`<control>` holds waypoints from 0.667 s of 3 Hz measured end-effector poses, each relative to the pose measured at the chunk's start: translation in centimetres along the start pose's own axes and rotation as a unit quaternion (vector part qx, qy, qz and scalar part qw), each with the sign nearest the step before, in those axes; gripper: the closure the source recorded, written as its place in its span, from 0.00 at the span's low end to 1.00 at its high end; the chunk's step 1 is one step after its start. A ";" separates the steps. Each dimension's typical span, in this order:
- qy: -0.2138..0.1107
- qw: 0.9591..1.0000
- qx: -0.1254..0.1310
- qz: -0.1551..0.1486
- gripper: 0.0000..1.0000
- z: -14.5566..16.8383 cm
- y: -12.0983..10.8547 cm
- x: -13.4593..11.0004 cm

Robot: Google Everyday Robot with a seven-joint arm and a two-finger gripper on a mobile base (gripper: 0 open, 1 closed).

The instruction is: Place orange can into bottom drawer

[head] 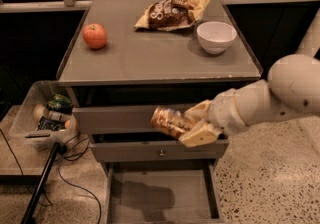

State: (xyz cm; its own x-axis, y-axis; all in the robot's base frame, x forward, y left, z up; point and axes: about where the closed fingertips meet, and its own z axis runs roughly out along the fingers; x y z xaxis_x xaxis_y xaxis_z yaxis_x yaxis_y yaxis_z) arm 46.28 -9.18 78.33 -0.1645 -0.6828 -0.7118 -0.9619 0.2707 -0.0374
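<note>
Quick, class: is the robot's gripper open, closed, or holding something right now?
Gripper: closed on the orange can, held out above the open bottom drawer.

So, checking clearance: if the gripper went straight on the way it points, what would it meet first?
The gripper, shut on the orange can, points toward the picture's left across the top drawer front. That way looks free until, probably, the plastic bin; depth is unclear.
</note>
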 end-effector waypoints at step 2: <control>-0.017 0.998 -0.053 -0.027 1.00 8.8 3.4 5.8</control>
State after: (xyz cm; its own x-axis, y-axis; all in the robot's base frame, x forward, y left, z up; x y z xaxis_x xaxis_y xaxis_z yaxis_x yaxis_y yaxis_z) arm 44.02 -6.28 67.86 -0.1057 -0.6707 -0.7341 -0.9873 0.1590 -0.0031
